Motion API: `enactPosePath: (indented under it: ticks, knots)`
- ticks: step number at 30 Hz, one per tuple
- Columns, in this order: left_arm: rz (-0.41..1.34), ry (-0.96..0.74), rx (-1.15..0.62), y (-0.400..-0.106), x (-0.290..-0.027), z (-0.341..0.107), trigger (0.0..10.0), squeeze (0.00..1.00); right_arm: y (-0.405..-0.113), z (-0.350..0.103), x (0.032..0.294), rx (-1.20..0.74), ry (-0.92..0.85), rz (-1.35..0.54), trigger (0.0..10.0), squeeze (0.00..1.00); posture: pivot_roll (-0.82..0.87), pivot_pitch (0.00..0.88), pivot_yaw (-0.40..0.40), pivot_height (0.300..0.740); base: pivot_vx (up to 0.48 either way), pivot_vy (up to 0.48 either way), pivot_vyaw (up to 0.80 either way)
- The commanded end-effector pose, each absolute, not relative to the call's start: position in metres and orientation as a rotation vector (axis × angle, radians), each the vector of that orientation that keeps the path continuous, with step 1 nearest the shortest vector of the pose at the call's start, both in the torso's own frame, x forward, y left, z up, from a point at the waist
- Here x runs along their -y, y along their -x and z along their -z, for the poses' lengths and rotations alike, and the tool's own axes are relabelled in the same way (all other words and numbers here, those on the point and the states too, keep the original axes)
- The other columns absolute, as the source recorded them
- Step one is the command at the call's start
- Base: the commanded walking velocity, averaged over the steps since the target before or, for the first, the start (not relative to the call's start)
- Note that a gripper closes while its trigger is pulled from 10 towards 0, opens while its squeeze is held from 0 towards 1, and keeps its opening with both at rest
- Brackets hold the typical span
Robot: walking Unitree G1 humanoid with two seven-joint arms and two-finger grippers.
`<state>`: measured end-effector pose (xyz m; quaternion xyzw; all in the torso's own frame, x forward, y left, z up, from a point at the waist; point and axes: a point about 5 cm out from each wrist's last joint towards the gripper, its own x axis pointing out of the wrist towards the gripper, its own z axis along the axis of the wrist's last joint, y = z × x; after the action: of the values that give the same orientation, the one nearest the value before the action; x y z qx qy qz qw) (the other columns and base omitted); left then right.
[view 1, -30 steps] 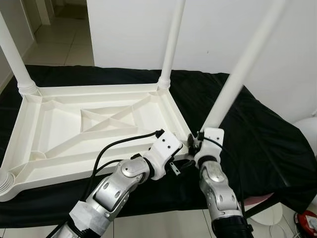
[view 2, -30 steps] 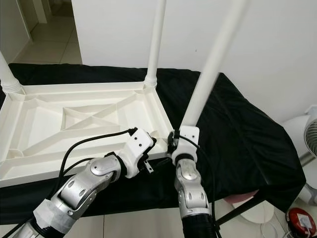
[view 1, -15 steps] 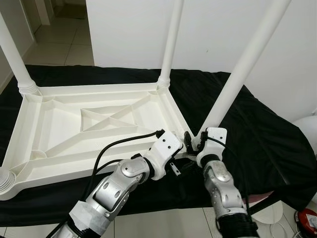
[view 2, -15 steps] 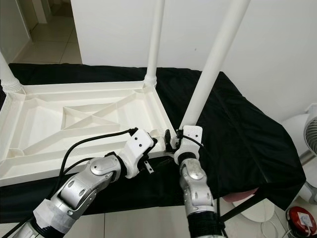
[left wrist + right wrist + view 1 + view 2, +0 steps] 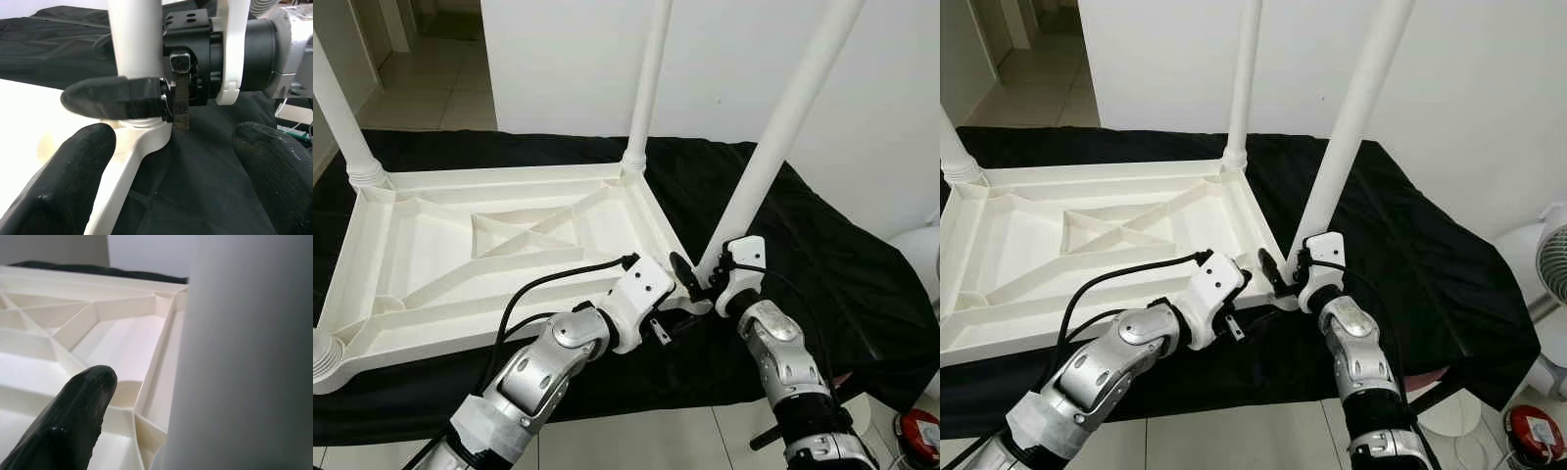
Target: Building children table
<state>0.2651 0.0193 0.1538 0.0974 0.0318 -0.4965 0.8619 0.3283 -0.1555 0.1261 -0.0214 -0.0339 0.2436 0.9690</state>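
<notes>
A white plastic children's table lies upside down on a black cloth. Three long legs stand up from it: far left, far middle and near right. My right gripper is at the base of the near right leg, open, with the leg between its fingers. One finger crosses in front of the leg, and a gap to the leg shows in the right wrist view. My left gripper is open, low beside the table's near right corner, pointing at the right gripper with nothing in it.
The black cloth covers the low surface and drops off at the front and right. A short white stub sits at the table's near left corner. A white fan and a red object are on the floor at right. A white wall is close behind.
My right forearm has swung to the right around the leg's base, and one black finger now sticks out to the left of the leg. The left arm has stayed put.
</notes>
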Motion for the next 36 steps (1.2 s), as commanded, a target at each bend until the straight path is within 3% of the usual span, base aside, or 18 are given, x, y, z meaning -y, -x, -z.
enactPosePath:
  ticks: [1,2,3,4,5,6,7,9,19,20,36]
  knots:
    - [1.093,-0.219,-0.060,-0.263,-0.017,-0.157,10.0,0.00,-0.331,-0.124,0.157,0.054,0.072,-0.544,10.0,0.00,0.00,0.000,-0.092,0.740,0.000,0.000,0.00]
    - [1.093,-0.219,-0.060,-0.263,-0.017,-0.157,10.0,0.00,-0.331,-0.124,0.157,0.054,0.072,-0.544,10.0,0.00,0.00,0.000,-0.092,0.740,0.000,0.000,0.00]
    - [1.093,-0.218,-0.061,-0.262,-0.017,-0.157,10.0,0.00,-0.332,-0.123,0.158,0.046,0.083,-0.562,9.0,0.00,0.00,0.000,-0.092,0.740,0.000,0.000,0.00]
    - [1.093,-0.218,-0.061,-0.262,-0.017,-0.157,10.0,0.00,-0.332,-0.123,0.158,0.046,0.083,-0.562,9.0,0.00,0.00,0.000,-0.092,0.740,0.000,0.000,0.00]
    - [1.093,-0.217,-0.061,-0.262,-0.017,-0.157,10.0,0.00,-0.332,-0.120,0.159,0.029,0.091,-0.584,3.7,0.00,0.01,0.000,-0.095,0.740,0.000,0.000,0.00]
    - [1.093,-0.217,-0.061,-0.262,-0.017,-0.157,10.0,0.00,-0.332,-0.120,0.159,0.029,0.091,-0.584,3.7,0.00,0.01,0.000,-0.095,0.740,0.000,0.000,0.00]
    - [1.093,-0.216,-0.061,-0.262,-0.017,-0.157,10.0,0.00,-0.332,-0.117,0.160,0.015,0.097,-0.600,0.1,0.00,0.01,0.000,-0.096,0.740,0.000,0.000,0.00]
    - [1.092,-0.215,-0.061,-0.262,-0.017,-0.158,10.0,0.00,-0.331,-0.114,0.161,0.001,0.105,-0.617,0.0,0.00,0.01,0.000,-0.095,0.740,0.000,0.000,0.00]
    - [1.094,-0.217,-0.059,-0.261,-0.017,-0.158,10.0,0.00,-0.329,-0.105,0.167,-0.024,0.104,-0.633,0.0,0.00,0.01,0.000,-0.086,0.740,0.000,0.000,0.00]
    - [1.096,-0.218,-0.059,-0.262,-0.017,-0.159,10.0,0.00,-0.329,-0.103,0.168,-0.031,0.091,-0.623,10.0,0.00,0.01,0.000,-0.085,0.740,0.000,0.000,0.00]
    - [1.104,-0.213,-0.060,-0.260,-0.016,-0.159,10.0,0.00,-0.326,-0.084,0.171,-0.109,-0.012,-0.426,10.0,0.00,0.00,0.000,-0.083,0.740,0.000,0.000,0.00]
